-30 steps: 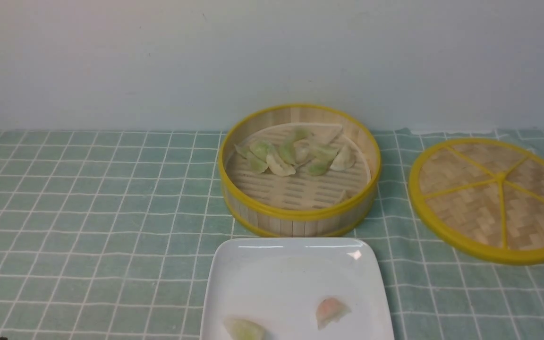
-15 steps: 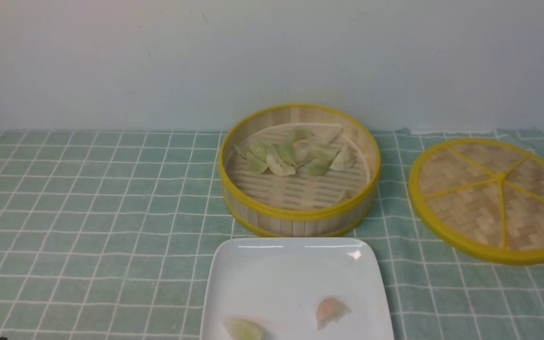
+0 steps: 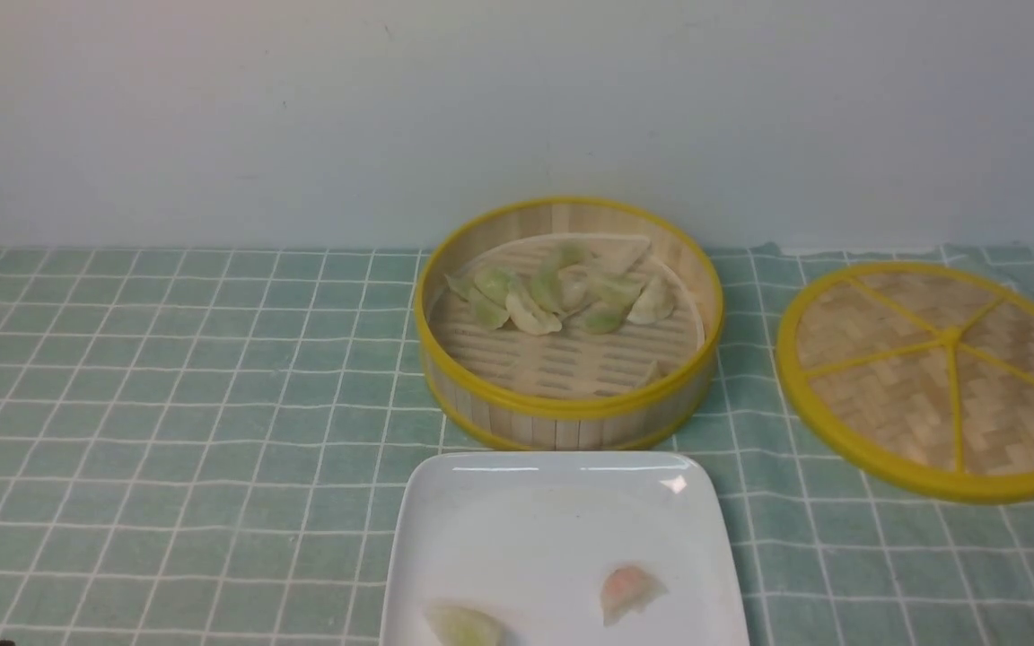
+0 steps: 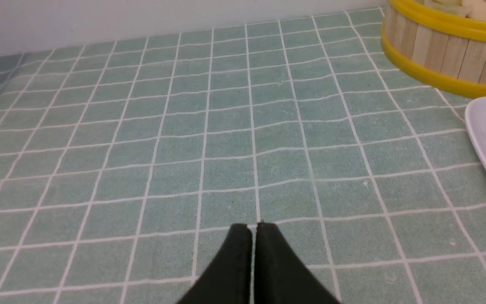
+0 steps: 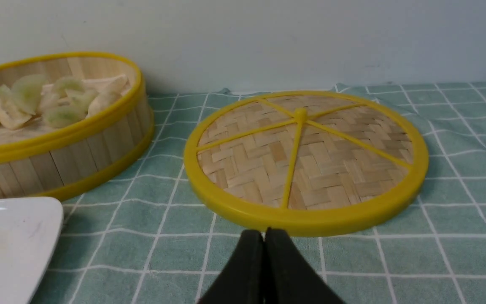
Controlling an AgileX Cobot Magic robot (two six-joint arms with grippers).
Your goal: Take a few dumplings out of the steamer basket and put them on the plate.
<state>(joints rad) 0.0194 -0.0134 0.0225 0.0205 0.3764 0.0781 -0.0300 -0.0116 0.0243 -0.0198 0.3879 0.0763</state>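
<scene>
A: Dumplings [image 3: 553, 301] — most sit in a clump toward the back of the steamer basket [image 3: 568, 408], mid-counter. Two are on the white square plate [image 3: 553, 511] already: a pinkish-orange dumpling [image 3: 629, 592] and a pale green dumpling [image 3: 466, 625] at the plate's near edge, partly cut off by the frame.

B: So "a few" is prob. nearly met?

A: Looks like it; one more would settle it. Grippers: left gripper [image 4: 253, 228] has its fingers pressed together, nothing between them, low over bare checked cloth [image 4: 141, 126], well apart from basket & plate. Right gripper [image 5: 264, 232] likewise closed & empty, just short of the woven lid [image 5: 306, 156].

B: Room to move?

A: Plenty on the plate, the whole far half is bare. Basket's front floor is clear too, so approach from above w/o crowding. Basket rim nearly meets the plate's far edge, so any carry has to lift over that yellow wall. Lid lies flat to the basket's right, apart from it; wide open cloth on the left.
</scene>
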